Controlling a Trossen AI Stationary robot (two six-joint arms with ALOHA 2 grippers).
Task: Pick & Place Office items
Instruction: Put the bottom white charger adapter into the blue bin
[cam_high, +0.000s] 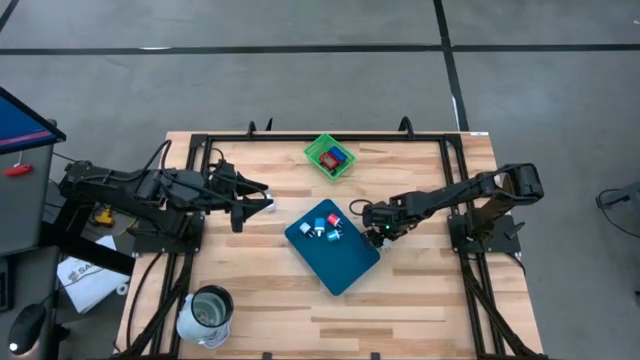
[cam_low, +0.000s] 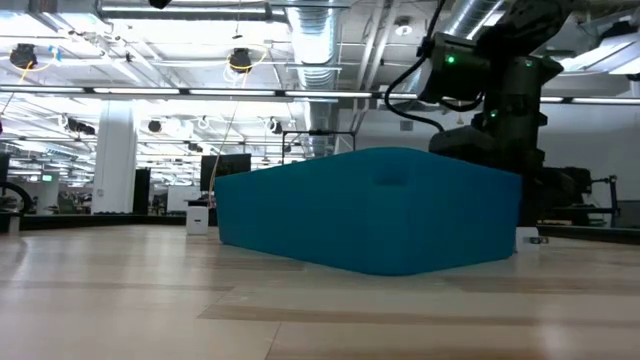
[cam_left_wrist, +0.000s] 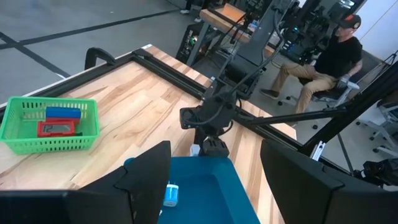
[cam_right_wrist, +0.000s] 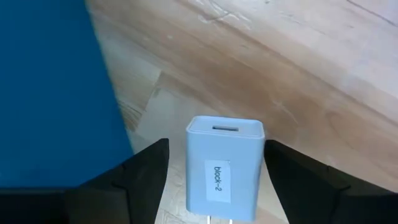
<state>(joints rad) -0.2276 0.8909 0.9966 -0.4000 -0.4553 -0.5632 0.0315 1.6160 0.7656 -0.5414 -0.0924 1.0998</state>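
White charger block is framed between the right gripper's open jaws beside the teal board; closing is needed next.

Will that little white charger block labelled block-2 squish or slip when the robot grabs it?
Probably no squish: the white charger block looks like hard, boxy plastic. Its smooth sides might slip a little between the right tool. It seems small and likely light.

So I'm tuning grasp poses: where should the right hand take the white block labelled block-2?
Grip the white block across its two long flat sides, coming straight over it from above. It lies label-up on the bare wood beside the teal board, and the right hand already straddles it, fingers open.
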